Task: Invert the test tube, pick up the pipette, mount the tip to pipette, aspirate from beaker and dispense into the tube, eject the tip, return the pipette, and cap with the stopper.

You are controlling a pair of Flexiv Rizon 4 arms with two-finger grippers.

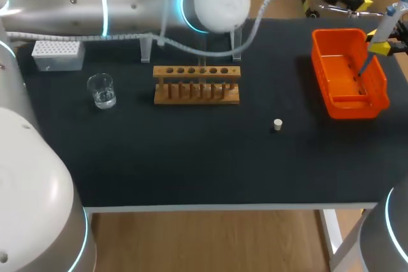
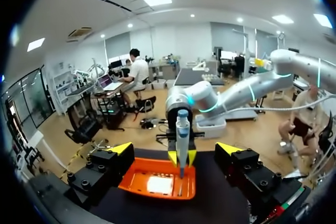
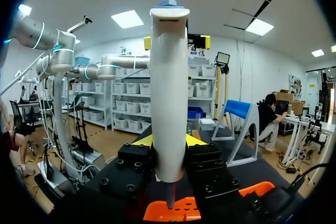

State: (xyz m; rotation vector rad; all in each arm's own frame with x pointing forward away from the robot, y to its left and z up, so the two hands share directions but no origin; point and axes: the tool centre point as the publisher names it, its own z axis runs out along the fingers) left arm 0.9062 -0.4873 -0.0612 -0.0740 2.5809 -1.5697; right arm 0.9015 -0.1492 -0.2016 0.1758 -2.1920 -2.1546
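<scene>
My right gripper (image 1: 382, 46) (image 3: 169, 140) is shut on the white pipette (image 1: 390, 20) (image 3: 169, 98) with its blue top. It holds the pipette upright over the orange bin (image 1: 376, 97) (image 2: 137, 178) at the table's far right, with the lower end pointing into the bin. My left gripper (image 2: 176, 147) is open, its yellow-tipped fingers (image 2: 124, 147) wide apart; it faces the pipette (image 2: 182, 135) from across the bin and holds nothing. The wooden tube rack (image 1: 196, 85) stands mid-table, with a glass beaker (image 1: 101, 90) to its left. A small white stopper (image 1: 277, 124) lies in front, to the right.
A white tip box (image 1: 57, 55) sits at the back left. A blue-topped stand (image 1: 191, 48) is behind the rack. My left arm (image 1: 115, 4) stretches across the table's back edge from left to right.
</scene>
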